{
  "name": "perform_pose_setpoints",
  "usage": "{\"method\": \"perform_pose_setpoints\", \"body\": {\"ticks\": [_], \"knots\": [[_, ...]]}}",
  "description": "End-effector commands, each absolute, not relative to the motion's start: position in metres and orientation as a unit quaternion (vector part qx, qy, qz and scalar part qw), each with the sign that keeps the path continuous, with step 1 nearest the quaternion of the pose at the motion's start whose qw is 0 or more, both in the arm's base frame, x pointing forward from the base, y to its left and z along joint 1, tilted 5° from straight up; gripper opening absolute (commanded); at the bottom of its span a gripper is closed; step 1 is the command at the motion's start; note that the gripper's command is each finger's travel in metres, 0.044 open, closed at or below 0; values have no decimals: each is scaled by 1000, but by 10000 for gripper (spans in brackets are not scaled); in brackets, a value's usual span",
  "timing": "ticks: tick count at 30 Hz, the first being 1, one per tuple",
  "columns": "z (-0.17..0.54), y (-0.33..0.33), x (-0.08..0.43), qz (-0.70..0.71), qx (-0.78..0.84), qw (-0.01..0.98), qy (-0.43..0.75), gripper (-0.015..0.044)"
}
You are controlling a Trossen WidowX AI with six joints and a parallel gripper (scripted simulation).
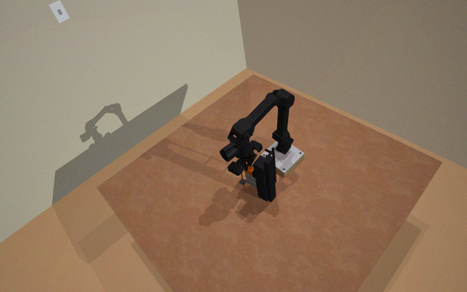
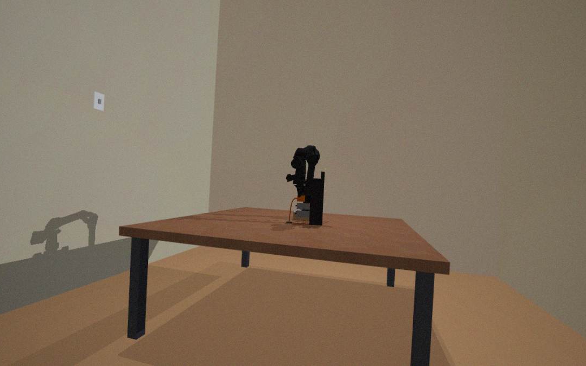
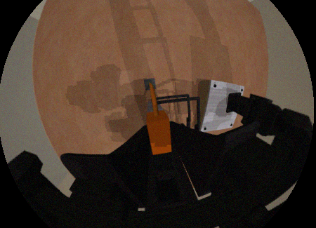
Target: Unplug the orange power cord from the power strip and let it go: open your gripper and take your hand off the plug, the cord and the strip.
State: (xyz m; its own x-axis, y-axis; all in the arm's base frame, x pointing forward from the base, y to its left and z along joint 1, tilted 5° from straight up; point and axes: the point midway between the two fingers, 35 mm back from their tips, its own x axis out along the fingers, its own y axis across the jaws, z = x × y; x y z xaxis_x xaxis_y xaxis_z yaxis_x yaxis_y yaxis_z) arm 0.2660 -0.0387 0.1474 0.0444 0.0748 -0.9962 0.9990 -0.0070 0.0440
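Beige walls meet at a corner behind a brown wooden table (image 2: 222, 229) on dark legs, which stands on a tan floor; a white wall plate (image 2: 98, 100) is fixed to the left-hand wall. On the table top a black arm (image 1: 264, 108) rises from a pale grey base plate (image 1: 290, 158), bends over at the elbow and points downward.

Beside the base plate stands a tall black upright stand (image 1: 266, 177). The grey power strip (image 2: 303, 210) is mounted against the face of this stand, upright, above the table top.

The gripper (image 1: 246, 167) is directly over the top of the strip. Its fingers stand narrow and are closed on the orange plug (image 3: 158, 132), which shows between the dark finger bodies in the wrist view. In the top view the plug (image 1: 250, 169) sits at the upper end of the strip; whether its prongs are seated in the socket or lifted out cannot be told.

The orange cord (image 2: 291, 208) leaves the plug and drops in a curve to a small grey anchor block (image 3: 149, 83) on the table top, just beside the foot of the stand.
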Motion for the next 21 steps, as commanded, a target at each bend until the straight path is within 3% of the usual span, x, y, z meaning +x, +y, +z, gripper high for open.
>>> {"method": "perform_pose_setpoints", "body": {"ticks": [1,21], "knots": [[147,-43,267,-471,530,491,506,0],[146,-74,268,-472,530,491,505,0]]}}
